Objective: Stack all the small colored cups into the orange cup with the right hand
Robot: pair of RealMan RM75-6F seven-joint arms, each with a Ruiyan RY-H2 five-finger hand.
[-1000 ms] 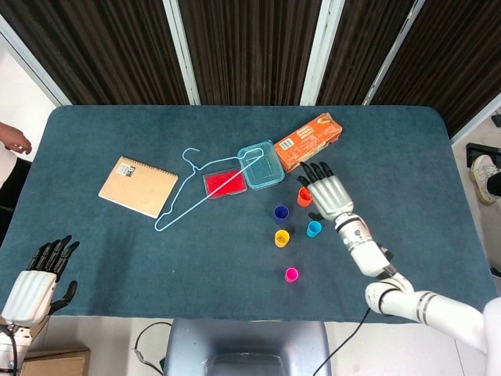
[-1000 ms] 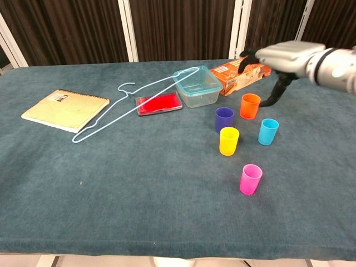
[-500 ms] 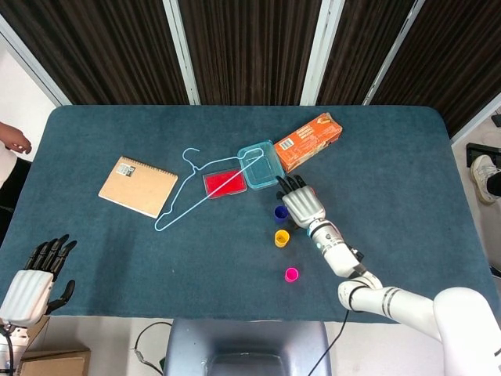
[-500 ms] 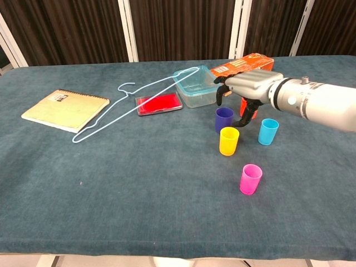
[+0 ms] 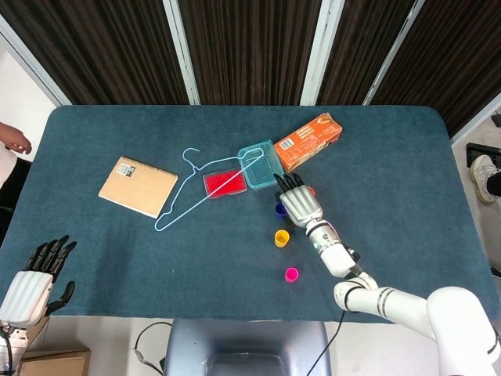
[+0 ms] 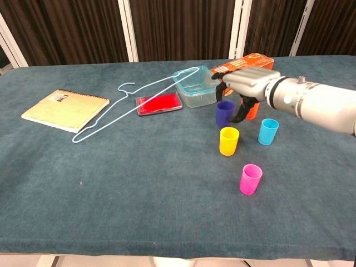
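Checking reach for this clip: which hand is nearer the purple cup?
Right. The right hand grips the purple cup; the left hand sits off the table's near-left corner, far away.

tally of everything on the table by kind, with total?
Cups: 5 — orange cup, blue cup, yellow cup, cyan cup, pink cup
Notebook: 1
Wire hanger: 1
Clear container: 1
Red lid: 1
Orange box: 1
Total: 10
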